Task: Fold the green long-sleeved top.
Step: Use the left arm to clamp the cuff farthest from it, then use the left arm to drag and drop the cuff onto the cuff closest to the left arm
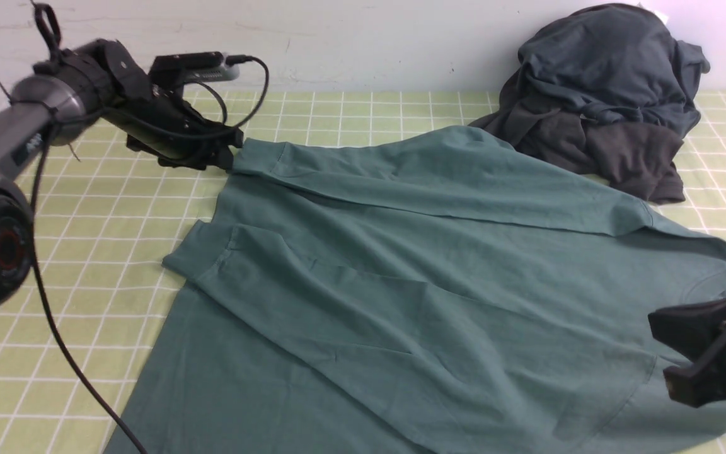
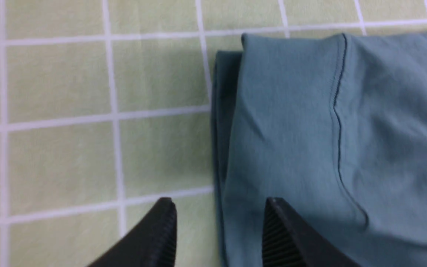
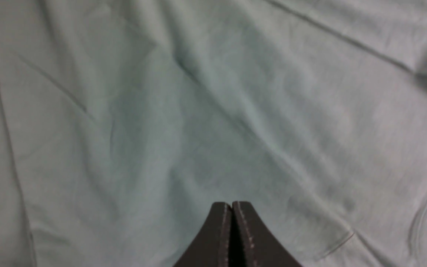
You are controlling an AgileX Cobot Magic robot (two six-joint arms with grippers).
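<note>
Sleeves folded inward, I judge
My left claw (image 2: pixel 219 218) gapes by the cuff of the green long-sleeved top (image 1: pixel 464 265), spread across the tabletop (image 1: pixel 86 265); my right claw (image 3: pixel 232 205) is closed, empty. Next: grip an edge.

- Left arm (image 1: pixel 67 104): silver-grey tubular link with pale markings, too blurred to read; black joint housings.
- Left arm base joint: large black rounded housing, ribbed, with a dark reddish disc (image 1: pixel 9 248) at its centre.
- Cables: thin black cable (image 1: pixel 54 321) hanging in a long curve; shorter black loops near the wrist.
- Left tool (image 2: pixel 221 222): black, two tapered fingers.
- Right arm (image 1: pixel 716 340): dark grey to black angular bracket, partly out of frame.
- Right tool (image 3: pixel 232 207): black, two slim pointed fingers.
</note>
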